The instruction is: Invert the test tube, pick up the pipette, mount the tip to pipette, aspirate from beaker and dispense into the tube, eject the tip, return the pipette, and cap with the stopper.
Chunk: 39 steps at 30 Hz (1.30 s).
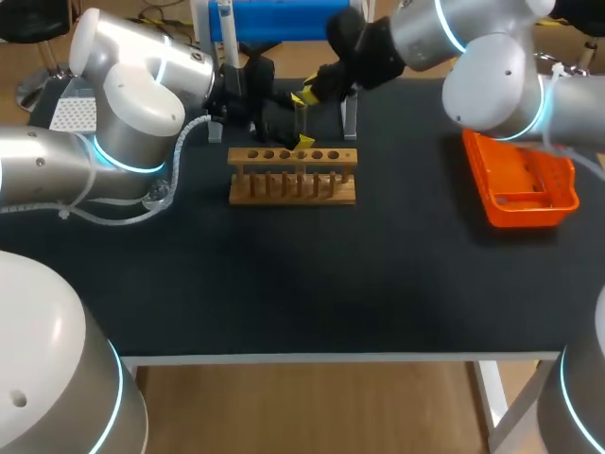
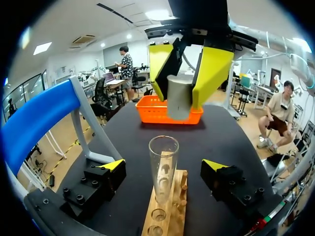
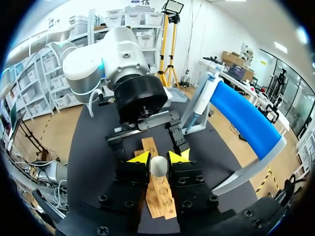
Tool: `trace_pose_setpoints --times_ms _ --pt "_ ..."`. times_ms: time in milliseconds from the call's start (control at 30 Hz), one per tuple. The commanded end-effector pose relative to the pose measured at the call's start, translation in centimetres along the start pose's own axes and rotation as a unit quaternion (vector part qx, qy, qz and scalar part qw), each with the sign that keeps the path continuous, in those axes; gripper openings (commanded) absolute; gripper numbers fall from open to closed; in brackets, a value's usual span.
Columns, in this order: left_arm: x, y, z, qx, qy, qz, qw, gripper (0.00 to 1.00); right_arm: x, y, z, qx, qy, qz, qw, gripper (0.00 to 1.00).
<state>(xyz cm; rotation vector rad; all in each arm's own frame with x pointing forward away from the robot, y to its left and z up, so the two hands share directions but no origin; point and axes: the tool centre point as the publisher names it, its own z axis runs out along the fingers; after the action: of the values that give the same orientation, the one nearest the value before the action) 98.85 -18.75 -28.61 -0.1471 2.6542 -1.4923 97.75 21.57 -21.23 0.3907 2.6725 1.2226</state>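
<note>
A clear test tube (image 2: 163, 164) stands upright, mouth up, in the wooden rack (image 1: 293, 177). My left gripper (image 2: 164, 167) is open, one finger on either side of the tube, and neither touches it. Directly above the tube's mouth hangs a grey stopper (image 2: 178, 97), with my right gripper (image 2: 184, 73) shut on it. In the right wrist view the stopper (image 3: 158, 165) sits between the yellow fingertips (image 3: 140, 158), with the rack (image 3: 158, 194) underneath. In the head view both grippers meet over the rack's back row: the left (image 1: 282, 128) low, the right (image 1: 307, 95) above it.
An orange basket (image 1: 522, 182) lies at the table's right side. A blue-topped stand (image 1: 274, 19) rises behind the rack, close to my left arm (image 1: 142, 113). One of its metal legs (image 1: 350, 118) is just right of the tube.
</note>
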Motion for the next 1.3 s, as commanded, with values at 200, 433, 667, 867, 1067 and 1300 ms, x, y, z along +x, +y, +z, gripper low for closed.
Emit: trace_pose_setpoints --times_ms 200,433,667,867,1067,1300 --pt "0.0 0.0 0.0 0.0 0.001 0.0 1.0 1.0 -0.1 0.2 1.0 0.005 0.004 0.004 1.0 0.0" --pt "0.0 0.0 0.0 0.0 0.001 0.0 1.0 1.0 0.1 -0.3 1.6 0.009 0.008 0.006 1.0 0.0" --pt "0.0 0.0 0.0 0.0 0.001 0.0 1.0 1.0 0.2 -0.5 1.7 0.014 0.007 0.005 1.0 0.0" --pt "0.0 0.0 0.0 0.0 0.001 0.0 1.0 1.0 -0.1 -0.2 1.4 0.007 0.002 0.009 1.0 0.0" --pt "0.0 0.0 0.0 0.0 0.001 0.0 1.0 1.0 -0.1 0.4 1.3 -0.001 0.001 0.011 1.0 0.0" --pt "0.0 0.0 0.0 0.0 0.001 0.0 1.0 1.0 0.0 0.4 1.7 -0.001 0.003 0.011 1.0 0.0"
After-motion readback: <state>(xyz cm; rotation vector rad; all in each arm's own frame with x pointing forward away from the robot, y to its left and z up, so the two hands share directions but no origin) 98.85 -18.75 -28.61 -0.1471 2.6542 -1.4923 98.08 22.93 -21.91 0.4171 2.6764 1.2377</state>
